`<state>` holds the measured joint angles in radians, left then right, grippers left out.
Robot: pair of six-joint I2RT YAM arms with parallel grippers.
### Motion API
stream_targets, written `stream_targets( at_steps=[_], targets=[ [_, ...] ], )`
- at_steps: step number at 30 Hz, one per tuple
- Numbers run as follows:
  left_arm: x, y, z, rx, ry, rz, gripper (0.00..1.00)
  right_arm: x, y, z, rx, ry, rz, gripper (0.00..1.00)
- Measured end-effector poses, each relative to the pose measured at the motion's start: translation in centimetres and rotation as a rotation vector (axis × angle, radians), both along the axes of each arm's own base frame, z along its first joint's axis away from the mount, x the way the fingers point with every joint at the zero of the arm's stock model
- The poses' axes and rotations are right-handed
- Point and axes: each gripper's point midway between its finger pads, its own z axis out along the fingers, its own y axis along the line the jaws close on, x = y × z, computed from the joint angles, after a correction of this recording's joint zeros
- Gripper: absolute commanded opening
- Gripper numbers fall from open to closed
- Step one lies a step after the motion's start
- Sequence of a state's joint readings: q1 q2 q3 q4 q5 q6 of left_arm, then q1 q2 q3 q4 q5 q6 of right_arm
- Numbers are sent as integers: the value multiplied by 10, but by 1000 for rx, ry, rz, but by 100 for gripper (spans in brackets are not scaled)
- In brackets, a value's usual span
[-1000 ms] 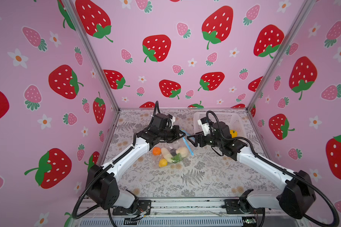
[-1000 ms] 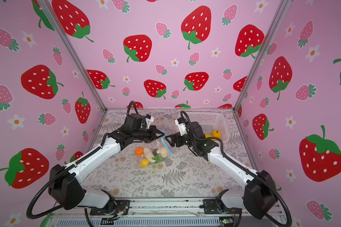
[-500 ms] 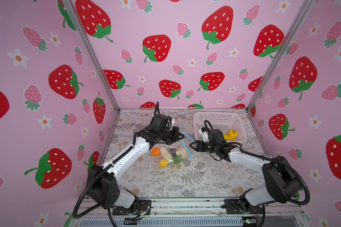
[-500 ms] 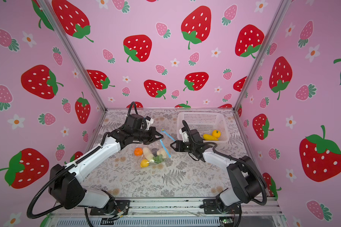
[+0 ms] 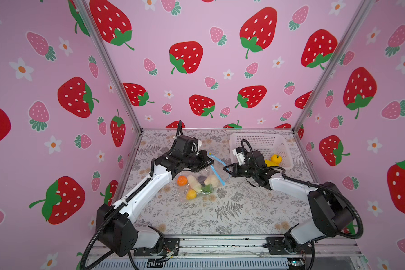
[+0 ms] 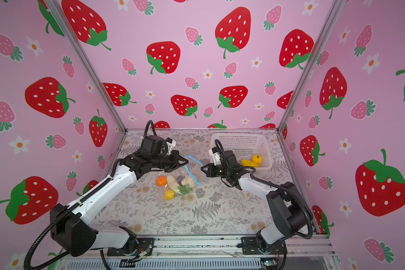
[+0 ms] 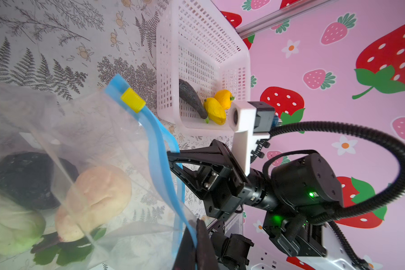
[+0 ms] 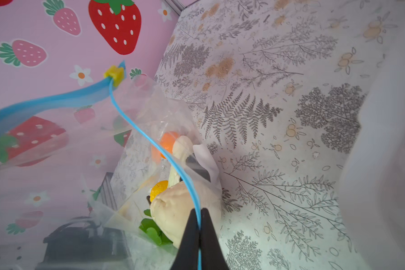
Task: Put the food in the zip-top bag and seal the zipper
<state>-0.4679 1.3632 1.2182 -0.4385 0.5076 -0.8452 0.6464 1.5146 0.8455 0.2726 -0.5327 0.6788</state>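
Near the middle of the fern-printed surface rests the zip-top bag, clear and crinkly, with orange, beige, black, green and yellow food inside. Its light-blue zipper gapes apart, with the yellow slider tab at one end. The left claw and right claw each pinch a zipper strip, holding the mouth raised. Yellow and dark-green loose pieces lie in the white basket.
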Motion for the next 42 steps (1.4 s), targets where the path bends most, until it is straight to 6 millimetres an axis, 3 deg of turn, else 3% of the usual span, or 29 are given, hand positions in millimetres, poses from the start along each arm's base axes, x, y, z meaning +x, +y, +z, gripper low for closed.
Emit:
stream_targets(
  at_steps=[7, 17, 23, 29, 32, 35, 38, 42],
  targets=[
    [-2, 19, 32, 18, -83, 41, 0, 1, 24, 79, 81, -140, 52, 1],
    [-10, 63, 85, -8, -226, 157, 0, -17, 53, 152, 108, -230, 117, 1],
    [-8, 113, 105, 5, -299, 281, 0, -30, 84, 185, 140, -279, 169, 1],
    [-16, 149, 116, 52, -350, 365, 0, -36, 126, 175, 135, -258, 239, 2],
    [-17, 158, 120, 71, -365, 384, 0, -38, 132, 159, 117, -231, 247, 3],
    [-14, 155, 115, 70, -349, 364, 0, -41, 126, 136, 100, -199, 237, 3],
    [-2, 141, 92, 75, -289, 311, 0, -43, 111, 99, 72, -142, 210, 5],
    [14, 101, 27, 104, -133, 185, 0, -42, 79, 41, 18, -41, 150, 10]
  ],
)
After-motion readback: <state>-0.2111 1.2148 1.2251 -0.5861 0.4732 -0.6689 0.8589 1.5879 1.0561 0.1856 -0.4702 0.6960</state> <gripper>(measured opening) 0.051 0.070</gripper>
